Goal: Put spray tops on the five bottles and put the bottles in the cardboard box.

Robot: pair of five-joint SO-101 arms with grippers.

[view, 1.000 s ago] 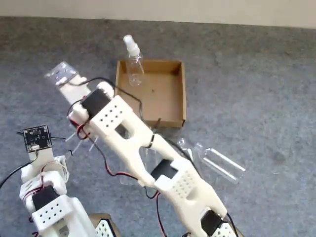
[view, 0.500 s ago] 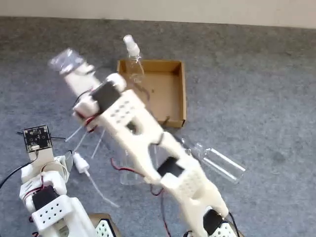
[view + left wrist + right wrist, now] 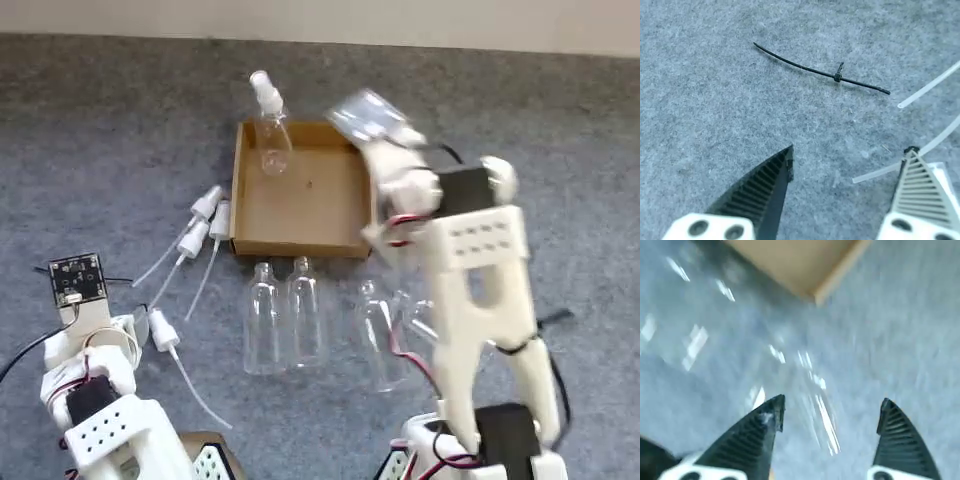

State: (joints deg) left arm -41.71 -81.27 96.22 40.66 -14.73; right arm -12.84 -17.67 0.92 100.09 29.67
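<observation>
The cardboard box (image 3: pixel 345 200) lies open at the back of the mat. One clear bottle with a spray top (image 3: pixel 270 120) stands at its back left corner. Several uncapped clear bottles (image 3: pixel 262 318) lie in a row in front of the box. Loose spray tops (image 3: pixel 205 208) with long dip tubes lie left of the box, and one more spray top (image 3: pixel 161 328) lies beside the left arm (image 3: pixel 92 385). My left gripper (image 3: pixel 850 150) is open just above the mat, holding nothing. My right gripper (image 3: pixel 832 401) is open and empty above the blurred bottles (image 3: pixel 817 410), near the box's corner (image 3: pixel 805 270). The right arm (image 3: pixel 475 250) stands at the box's right side.
A black cable tie (image 3: pixel 822 73) lies on the grey mat ahead of the left gripper, with white dip tubes (image 3: pixel 927 87) beside it. The mat to the right of the right arm is bare.
The right arm has swung from the left of the box across to its right side, uncovering the spray tops and lying bottles. The left arm has stayed still.
</observation>
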